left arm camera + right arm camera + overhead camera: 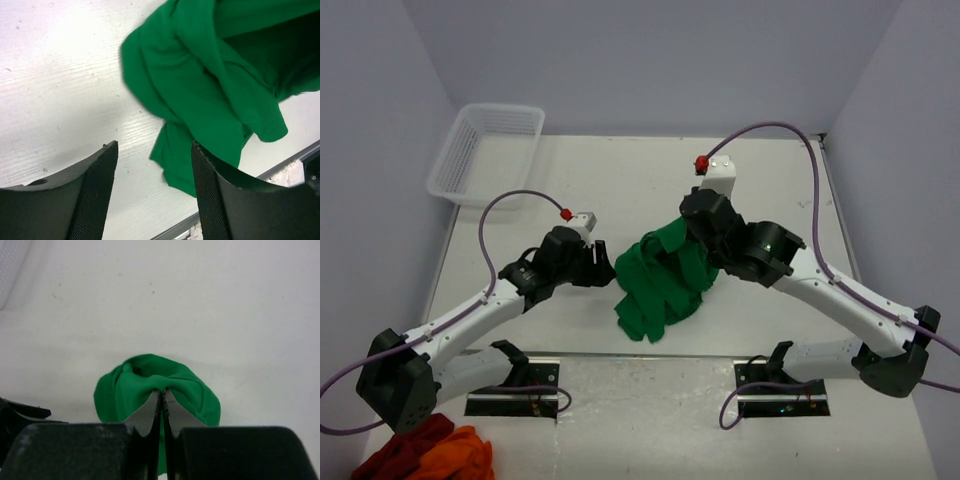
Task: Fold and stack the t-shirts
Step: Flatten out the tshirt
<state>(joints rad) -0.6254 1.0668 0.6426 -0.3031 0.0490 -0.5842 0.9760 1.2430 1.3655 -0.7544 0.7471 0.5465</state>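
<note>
Pinching a thin fold of the green t-shirt [150,377] between fully closed jaws, the right gripper [161,396] holds the cloth bunched near the middle of the table [620,180]. The rest of the shirt trails from that pinch in a crumpled heap toward the near edge. The left gripper [154,146] stands wide apart and holds nothing. It hovers just beside the heap's left side, with a loose flap of cloth lying ahead of its fingers. The right claw's bite looks narrow, so a lift or pull could slip the fabric free. The layers are tangled, so the left claw might seize two at once, or a fold instead of a hem, and spreading would then twist the shirt. Cloth could also drag over the near edge.
</note>
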